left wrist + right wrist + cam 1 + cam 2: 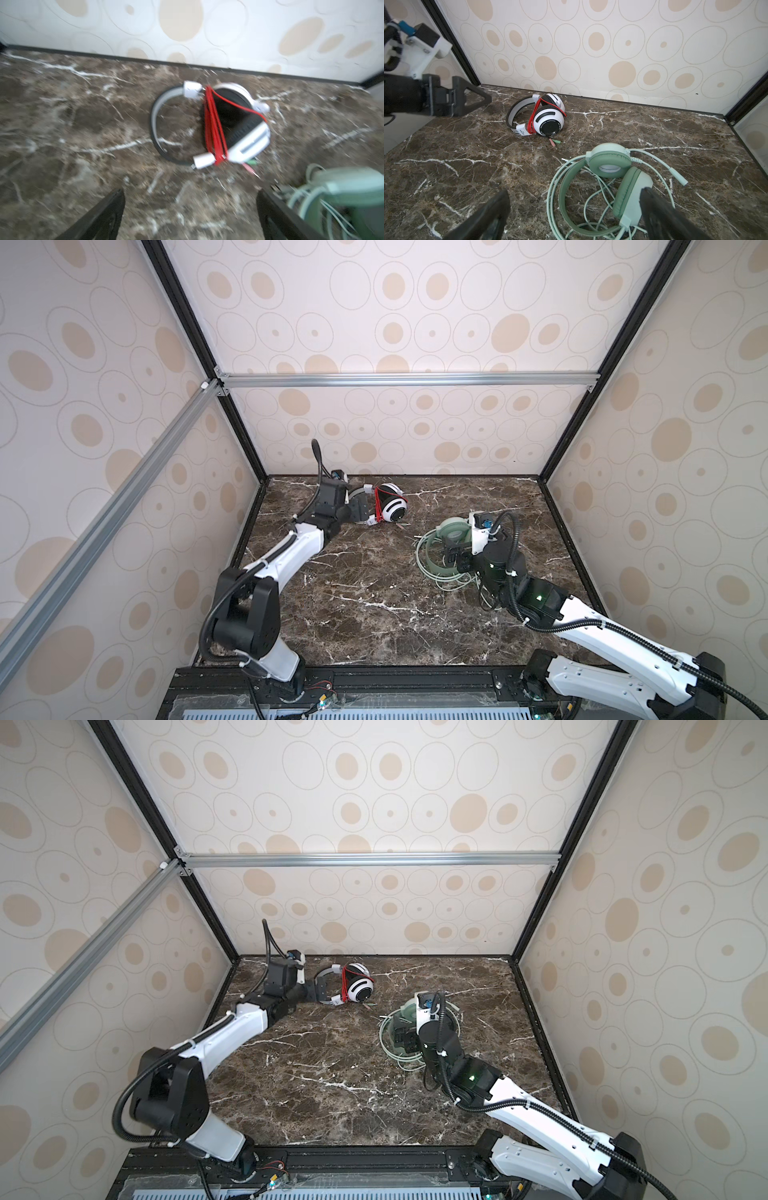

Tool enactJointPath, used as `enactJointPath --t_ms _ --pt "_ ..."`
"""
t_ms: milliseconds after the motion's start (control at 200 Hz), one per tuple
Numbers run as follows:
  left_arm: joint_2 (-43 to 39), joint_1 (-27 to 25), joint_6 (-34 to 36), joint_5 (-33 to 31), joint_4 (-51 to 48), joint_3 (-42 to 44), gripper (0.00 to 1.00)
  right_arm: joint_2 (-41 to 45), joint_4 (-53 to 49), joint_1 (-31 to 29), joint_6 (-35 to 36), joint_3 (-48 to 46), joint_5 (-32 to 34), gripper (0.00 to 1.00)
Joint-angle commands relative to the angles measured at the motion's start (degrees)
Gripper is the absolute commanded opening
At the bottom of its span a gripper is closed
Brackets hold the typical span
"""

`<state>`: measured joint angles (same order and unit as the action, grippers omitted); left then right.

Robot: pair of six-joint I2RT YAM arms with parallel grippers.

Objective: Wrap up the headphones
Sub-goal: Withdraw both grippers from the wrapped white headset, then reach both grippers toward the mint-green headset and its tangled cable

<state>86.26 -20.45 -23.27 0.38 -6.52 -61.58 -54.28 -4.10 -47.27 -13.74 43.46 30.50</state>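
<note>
Dark brown marble-patterned tabletop [374, 614] is carrying everything, boxed in by circle-print walls.

Left arm [291, 551] is reaching toward the far left corner. Right arm [582, 626] is reaching in from the near right corner toward the middle.

Pale mint-green over-ear headset [608, 164] is lying right of the tabletop's centre, well apart from the far edge, headband flat on the marble and the two ear cups angled against each other. Its matching green cord [550, 197] is sprawling in loose loops around and under the band, unwrapped.

White over-ear headset with black ear pads [548, 120] is resting near the far edge, left of the middle, with the cups together. Its thin red cord [214, 128] is running in several tight turns across the band's two ends, beside the cups. Pink and green jack plugs [555, 142] are lying loose just beside the nearer cup.

Left gripper [190, 194] is hanging just short of the white headband, jaws spread wide with only bare marble between them.

Right gripper [575, 192] is hovering over the green headset, jaws also wide apart. One finger is covering the edge of a green cup; contact cannot be told.
</note>
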Motion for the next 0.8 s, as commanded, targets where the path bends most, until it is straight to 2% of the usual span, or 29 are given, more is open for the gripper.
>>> enactJointPath --t_ms 0,150,290,415,535,600,795 --pt "-7.2 -4.4 -5.8 -1.5 -0.8 5.8 0.98 2.3 -4.2 0.0 -1.9 -2.3 0.6 1.0" --pt "-17.6 -11.3 -12.0 -4.1 -2.1 14.6 0.98 5.1 -6.2 0.2 -1.8 -4.9 0.7 1.0" --pt "-19.8 -18.3 -17.1 -6.7 -1.0 18.6 0.98 5.5 -7.9 0.6 -1.3 -6.7 2.2 1.0" --pt "-14.2 -23.4 -19.9 -5.8 4.2 18.1 0.98 5.7 -6.4 3.3 -2.0 -9.3 -0.4 1.0" --pt "-5.9 -25.2 -22.1 -0.9 13.9 16.6 0.98 7.0 -5.3 12.6 -5.7 -12.3 -10.4 1.0" --pt "-2.4 -25.3 -23.5 0.3 19.1 16.0 0.98 8.3 -5.2 16.3 -6.7 -13.2 -13.7 1.0" --pt "9.0 -26.0 -21.5 0.1 14.5 6.0 0.98 10.1 -6.7 17.4 -3.3 -12.9 -11.1 1.0"
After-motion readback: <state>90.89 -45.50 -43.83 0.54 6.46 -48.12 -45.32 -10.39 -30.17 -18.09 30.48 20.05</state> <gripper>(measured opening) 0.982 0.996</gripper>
